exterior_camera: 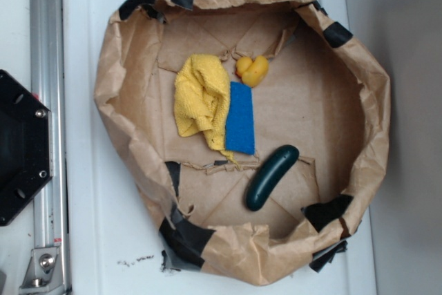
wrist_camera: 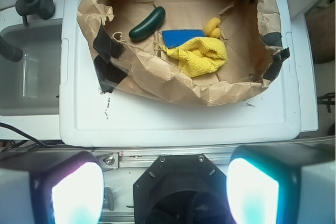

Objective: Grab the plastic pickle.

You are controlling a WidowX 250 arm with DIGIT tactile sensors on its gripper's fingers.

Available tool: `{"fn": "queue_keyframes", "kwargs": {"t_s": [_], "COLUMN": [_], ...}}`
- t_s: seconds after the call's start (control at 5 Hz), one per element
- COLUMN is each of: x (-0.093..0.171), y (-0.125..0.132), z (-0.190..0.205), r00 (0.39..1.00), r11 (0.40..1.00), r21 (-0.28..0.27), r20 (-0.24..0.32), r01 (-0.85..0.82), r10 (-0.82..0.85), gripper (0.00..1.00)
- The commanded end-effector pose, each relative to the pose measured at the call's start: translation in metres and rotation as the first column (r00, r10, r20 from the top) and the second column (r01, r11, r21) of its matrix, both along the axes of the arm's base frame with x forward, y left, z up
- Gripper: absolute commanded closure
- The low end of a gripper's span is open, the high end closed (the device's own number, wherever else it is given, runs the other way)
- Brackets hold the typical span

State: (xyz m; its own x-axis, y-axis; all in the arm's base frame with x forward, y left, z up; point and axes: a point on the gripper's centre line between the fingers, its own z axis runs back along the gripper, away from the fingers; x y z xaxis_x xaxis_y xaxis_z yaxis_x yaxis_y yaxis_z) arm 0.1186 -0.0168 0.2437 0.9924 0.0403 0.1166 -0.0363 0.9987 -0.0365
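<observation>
The plastic pickle [exterior_camera: 271, 177] lies flat on the floor of a brown paper basin [exterior_camera: 117, 101], dark green and glossy, slightly curved, its long axis running diagonally. In the exterior view it sits in the lower right part of the floor, just below and to the right of the blue sponge [exterior_camera: 240, 117], close to the sponge's lower corner; contact cannot be judged. Nothing rests on it. The sponge lies flat, a yellow cloth [exterior_camera: 202, 98] bunched against its left edge and overlapping it a little. A small yellow rubber duck [exterior_camera: 252, 70] sits at the sponge's upper end, well apart from the pickle. The basin's crumpled walls are patched with strips of black tape [exterior_camera: 185, 236] at several spots along the rim. The basin stands on a white lid-like surface [exterior_camera: 103, 240], with a metal rail [exterior_camera: 47, 101] along its left side and a black robot base plate [exterior_camera: 21, 146] beside that. In the wrist view the gripper [wrist_camera: 165, 187] hangs high above the near edge of the white surface, well clear of the basin; its two pale fingers [wrist_camera: 76, 192] stand wide apart with nothing between them. From there the pickle appears at the basin's upper left, the sponge and cloth to its right.
</observation>
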Motion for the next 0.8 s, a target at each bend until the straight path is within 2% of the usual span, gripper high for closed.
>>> {"fn": "queue_keyframes", "kwargs": {"t_s": [0.0,0.2,0.4,0.6], "x": [0.000,0.050,0.099,0.136], "y": [0.000,0.002,0.005,0.004], "z": [0.000,-0.036,-0.054,-0.089], "r00": [1.000,0.994,0.975,0.951], "r11": [1.000,0.994,0.985,0.965], "r21": [0.000,0.051,-0.040,-0.132], "r20": [0.000,0.045,0.138,0.183], "r01": [0.000,-0.098,-0.169,-0.227], "r10": [0.000,0.096,0.173,0.249], "gripper": [0.00,0.00,0.00,0.00]}}
